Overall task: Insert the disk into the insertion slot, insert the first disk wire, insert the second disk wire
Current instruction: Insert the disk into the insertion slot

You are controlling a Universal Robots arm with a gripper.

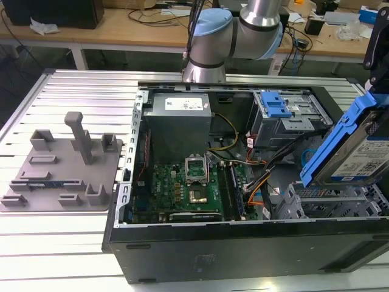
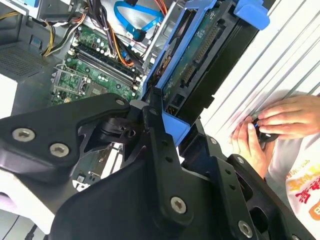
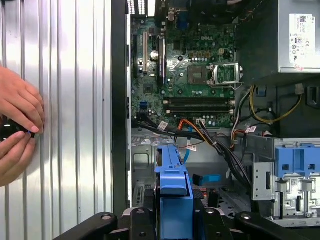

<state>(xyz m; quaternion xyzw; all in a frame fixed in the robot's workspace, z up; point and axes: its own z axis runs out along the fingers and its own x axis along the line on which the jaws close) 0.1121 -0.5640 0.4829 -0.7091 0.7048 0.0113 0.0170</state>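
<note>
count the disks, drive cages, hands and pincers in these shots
disk: 1, held in the pincer
drive cages: 2, the insertion slot and the taller cage with a blue latch
hands: 2, beside the open case
pincer: 1
total: 6

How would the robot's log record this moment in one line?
gripper: shut on disk | disk: tilted, above open case, outside insertion slot | person's hands: on table beside case
</note>
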